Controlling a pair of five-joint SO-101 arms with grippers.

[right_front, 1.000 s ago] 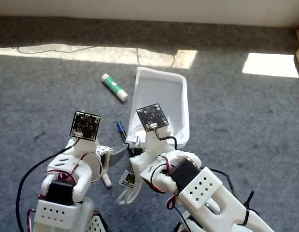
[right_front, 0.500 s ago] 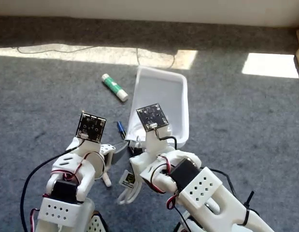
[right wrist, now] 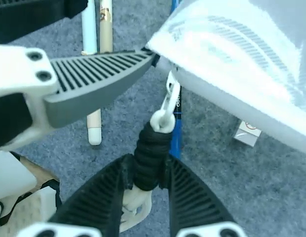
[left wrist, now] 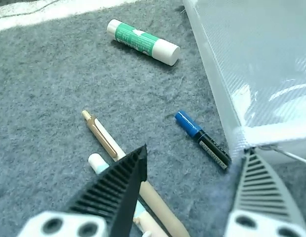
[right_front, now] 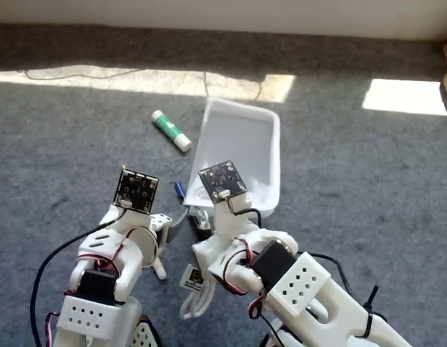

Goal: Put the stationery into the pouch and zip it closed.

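Black cord [right wrist: 149,148] of the zip pull sits pinched in the right gripper [right wrist: 148,165], jaws narrow around it, at the near corner of the translucent pouch [right wrist: 232,64]. The left gripper [left wrist: 195,152] stands wide and holds nothing, one jaw tip touching that same corner. The zip looks to be the step in hand. The left jaws should clamp the corner fabric first. The right should then draw the cord straight along the zip line, not upward, so the pouch does not slide over the grey carpet [right_front: 367,188]. Outside the pouch, the blue marker [left wrist: 199,139] lies just beside it, the beige pen [left wrist: 106,140] and pale pen [left wrist: 96,160] near, and the glue stick [left wrist: 143,42] toward the carpet's far edge.
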